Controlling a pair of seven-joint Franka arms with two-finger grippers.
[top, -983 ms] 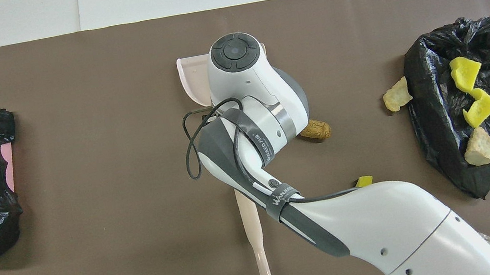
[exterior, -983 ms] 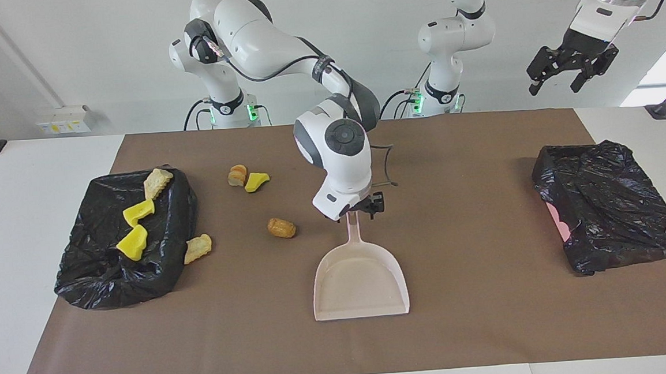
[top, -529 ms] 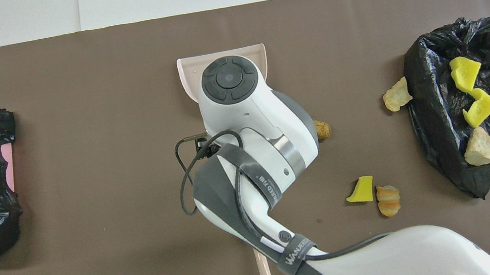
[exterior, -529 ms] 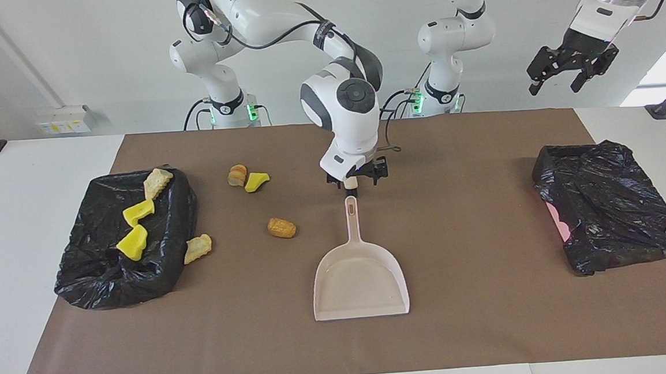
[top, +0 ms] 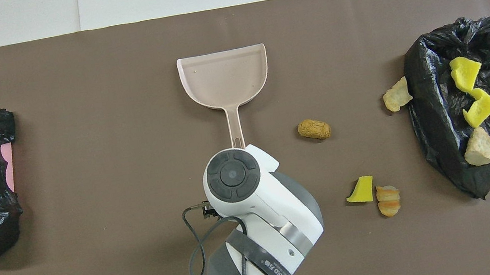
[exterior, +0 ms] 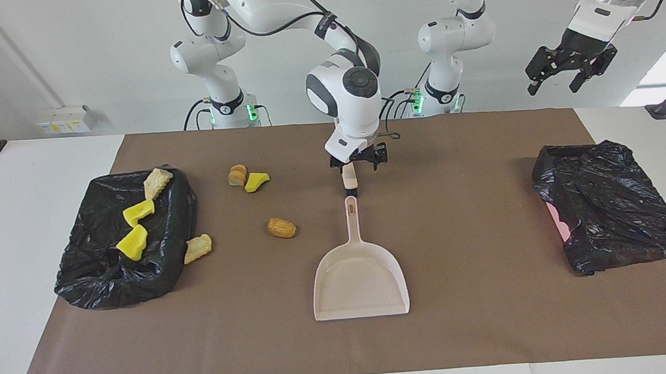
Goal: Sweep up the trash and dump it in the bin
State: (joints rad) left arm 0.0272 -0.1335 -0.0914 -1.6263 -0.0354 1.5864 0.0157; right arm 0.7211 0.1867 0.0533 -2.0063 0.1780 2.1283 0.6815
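With the right tool [exterior: 359,168] spread wide above the cream [exterior: 360,278] handle beyond the dustpan at frame centre, a misjudged descent could knock the handle askew.

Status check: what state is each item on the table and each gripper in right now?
Pale pink plastic dustpan: flat on mat, empty, unheld.
Black-bagged bin at right arm's end: holds three trash lumps.
Four trash lumps: loose on mat.
Right gripper: open, raised near the handle's tip.
Left gripper: open, waiting high.
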